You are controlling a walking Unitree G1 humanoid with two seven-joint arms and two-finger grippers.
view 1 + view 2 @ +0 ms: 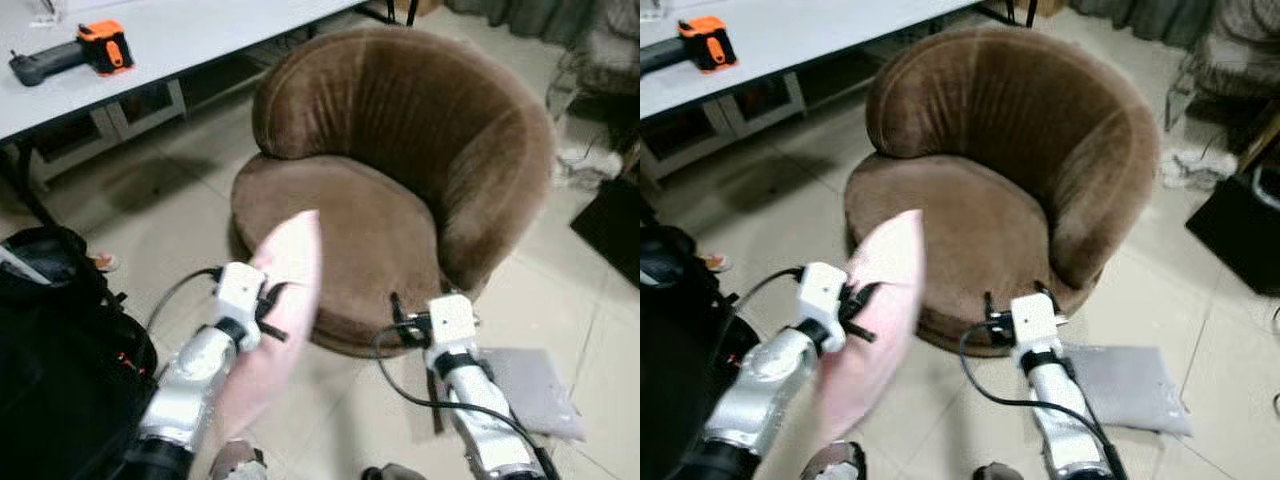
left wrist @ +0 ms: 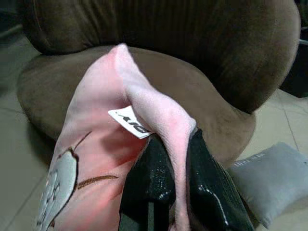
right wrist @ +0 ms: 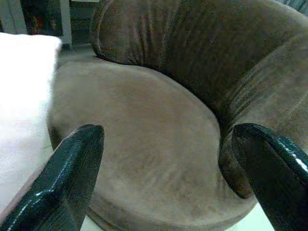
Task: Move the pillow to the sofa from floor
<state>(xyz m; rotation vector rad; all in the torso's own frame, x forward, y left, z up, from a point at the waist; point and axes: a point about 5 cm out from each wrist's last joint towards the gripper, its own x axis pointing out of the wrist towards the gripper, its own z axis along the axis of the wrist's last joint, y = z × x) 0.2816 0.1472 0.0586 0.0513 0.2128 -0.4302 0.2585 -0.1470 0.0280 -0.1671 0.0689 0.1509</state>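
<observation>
A pink pillow (image 1: 282,300) hangs off the floor at the front left edge of the round brown sofa chair (image 1: 340,215). My left gripper (image 1: 268,312) is shut on the pillow's edge; the left wrist view shows the pink fabric (image 2: 144,120) pinched between the two black fingers (image 2: 149,178), with a white tag just above them. My right gripper (image 1: 405,315) is open just in front of the seat's front rim, its fingers (image 3: 72,168) wide apart with nothing between them, facing the seat cushion (image 3: 139,134).
A grey pillow (image 1: 535,390) lies on the tiled floor to the right of my right arm. A black bag (image 1: 50,340) stands at the left. A white table (image 1: 180,35) with an orange and black tool (image 1: 85,50) is behind.
</observation>
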